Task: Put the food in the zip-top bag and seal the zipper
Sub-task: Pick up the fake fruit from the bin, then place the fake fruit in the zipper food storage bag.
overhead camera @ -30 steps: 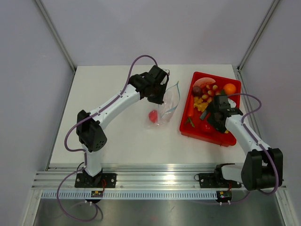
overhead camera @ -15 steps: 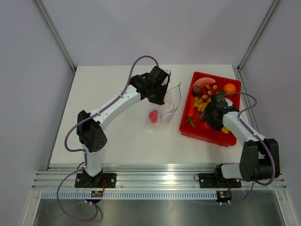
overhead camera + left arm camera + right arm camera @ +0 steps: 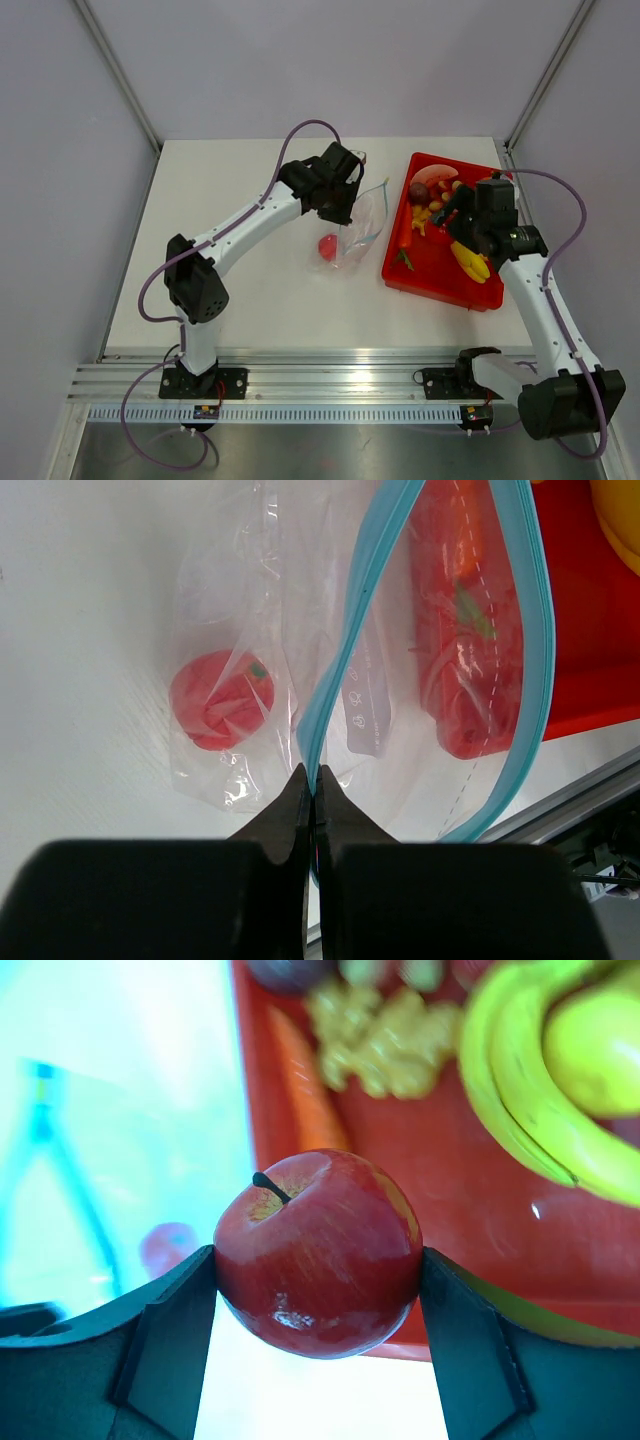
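Note:
The clear zip-top bag (image 3: 362, 225) lies left of the red tray, mouth held apart, with one red toy food (image 3: 327, 246) inside near its bottom. My left gripper (image 3: 313, 780) is shut on the light blue zipper (image 3: 340, 670) at the bag's near mouth edge; the zipper's other side (image 3: 535, 650) bows away from it. My right gripper (image 3: 318, 1270) is shut on a red apple (image 3: 320, 1255), stem up, held above the tray's left part. In the top view the right gripper (image 3: 464, 214) hangs over the tray and the apple is partly hidden.
The red tray (image 3: 440, 282) at the right holds a banana (image 3: 470, 262), a carrot (image 3: 305, 1090), a yellow cluster (image 3: 390, 1045), a purple ball (image 3: 418, 192) and several more pieces. White table lies between bag and tray.
My right gripper closed on the apple in the tray and has lifted up and back with it. The left gripper and bag have stayed put.

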Controlling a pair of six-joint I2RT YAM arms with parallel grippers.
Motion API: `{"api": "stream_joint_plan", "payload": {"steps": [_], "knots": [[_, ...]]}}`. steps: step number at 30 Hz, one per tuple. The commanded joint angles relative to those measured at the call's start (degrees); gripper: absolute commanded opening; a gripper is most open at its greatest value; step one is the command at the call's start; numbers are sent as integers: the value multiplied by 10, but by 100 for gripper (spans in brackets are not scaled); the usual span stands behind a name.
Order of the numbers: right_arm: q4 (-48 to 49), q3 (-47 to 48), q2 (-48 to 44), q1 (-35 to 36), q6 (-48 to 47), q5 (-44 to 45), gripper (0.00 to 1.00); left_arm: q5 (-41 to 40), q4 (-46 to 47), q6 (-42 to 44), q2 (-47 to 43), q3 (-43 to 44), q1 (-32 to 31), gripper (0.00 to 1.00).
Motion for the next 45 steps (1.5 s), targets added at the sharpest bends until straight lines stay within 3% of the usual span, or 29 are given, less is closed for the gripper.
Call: {"api": "stream_joint_plan", "payload": {"steps": [1,11,24,26,27,28,32,40,43,45], "knots": [[-14,77,-21,25,-5,-37,60,15,18,-3,5,20,-3,0],[4,197,47,209,18,10,61,18,17,-7,5,19,-3,0],[54,186,176,235,18,16,63,41,18,-4,-3,16,-3,0],[52,193,186,236,17,16,68,48,22,-4,-5,16,-3,0],[52,197,192,235,16,15,80,50,22,-5,-6,15,-3,0],[50,198,194,235,14,15,85,50,23,-5,-7,15,-3,0],[35,207,190,235,9,28,93,45,23,-4,-11,15,-2,0],[5,194,124,236,4,76,89,35,24,-5,-14,8,-1,0],[-18,183,100,226,4,127,73,30,31,-7,-22,-1,0,0],[-17,155,81,198,3,115,62,26,32,-7,-28,-6,1,0]]}}
